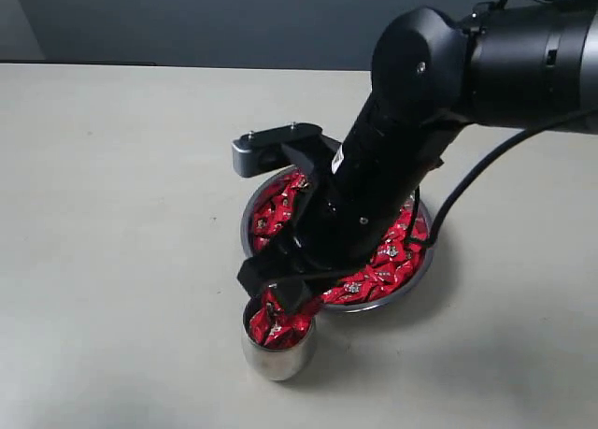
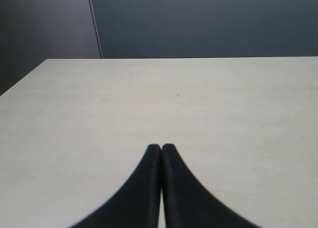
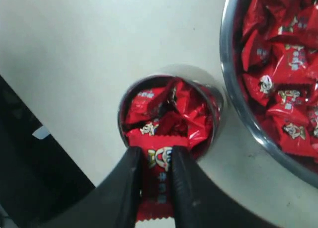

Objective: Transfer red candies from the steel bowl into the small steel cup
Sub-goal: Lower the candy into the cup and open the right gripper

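**Red candy pinched at the brim of a full cup**

The right tool [image 3: 155,153] clamps one candy [image 3: 158,188] between its smooth black fingers, at the rim of the cup [image 3: 217,101]. The wrapper is glossy, crinkled red foil with a small white mark and a serrated end. The polished, round-sided cup is filled to the brim and stands on the matte pale table [image 1: 112,214]. Just beside it is the wide, shiny bowl [image 3: 232,89], packed with candies [image 3: 278,64]. The left tool [image 2: 160,148] is pressed together and holds nothing, above the table.
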